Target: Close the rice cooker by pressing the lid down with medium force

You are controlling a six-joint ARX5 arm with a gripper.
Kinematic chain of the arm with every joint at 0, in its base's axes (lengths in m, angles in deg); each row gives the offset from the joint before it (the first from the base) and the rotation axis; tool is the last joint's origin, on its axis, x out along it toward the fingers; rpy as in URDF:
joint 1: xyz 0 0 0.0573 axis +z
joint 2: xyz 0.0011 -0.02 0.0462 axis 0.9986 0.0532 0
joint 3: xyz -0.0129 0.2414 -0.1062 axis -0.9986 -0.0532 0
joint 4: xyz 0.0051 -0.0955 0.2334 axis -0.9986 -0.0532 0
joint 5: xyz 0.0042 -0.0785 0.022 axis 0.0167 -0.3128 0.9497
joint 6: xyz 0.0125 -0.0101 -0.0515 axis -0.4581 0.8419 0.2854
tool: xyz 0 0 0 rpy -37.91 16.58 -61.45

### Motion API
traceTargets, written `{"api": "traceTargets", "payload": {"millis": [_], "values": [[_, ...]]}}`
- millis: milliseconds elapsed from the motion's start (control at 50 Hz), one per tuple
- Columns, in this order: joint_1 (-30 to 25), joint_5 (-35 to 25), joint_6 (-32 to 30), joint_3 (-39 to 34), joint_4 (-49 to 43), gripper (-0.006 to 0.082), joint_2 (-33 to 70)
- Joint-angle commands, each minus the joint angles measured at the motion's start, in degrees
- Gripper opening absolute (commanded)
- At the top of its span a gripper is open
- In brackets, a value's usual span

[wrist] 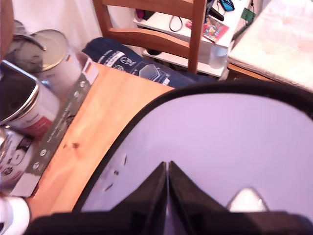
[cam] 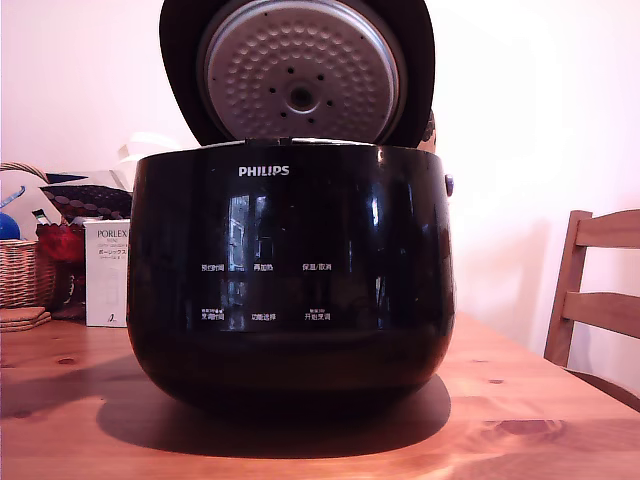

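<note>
Exterior view: lid raised, claw at lid's outer surface

Exterior view shows the rice cooker (cam: 290,280) at frame centre on the wooden counter (cam: 540,400). The lid (cam: 298,70) stands open at upper centre, its dimpled silver plate facing the camera. A wicker basket (cam: 25,270) and a white box (cam: 107,272) sit at the left edge; a wooden chair (cam: 595,290) is at the right edge. The claw is not visible in this view.

Wrist view shows the claw (wrist: 167,169) at lower centre, its two dark fingers (wrist: 151,191) pressed together with only a thin seam between them, holding nothing. The tips lie against the lid's glossy outer surface, which fills the lower right. Metal tins (wrist: 29,83) occupy the left side, and a second chair (wrist: 156,27) the upper centre.
</note>
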Motion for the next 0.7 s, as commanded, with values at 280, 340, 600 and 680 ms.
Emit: {"api": "traceTargets", "payload": {"millis": [280,340,600,680], "values": [[0.2,0.0,3.2,-13.0,7.7,-0.0024,-6.8],[0.2,0.0,3.9,-14.7,8.9,-0.0024,-7.2],[0.2,0.0,7.1,-20.8,13.5,-0.0024,-7.3],[0.2,0.0,7.5,-21.8,13.5,-0.0024,-7.3]]}}
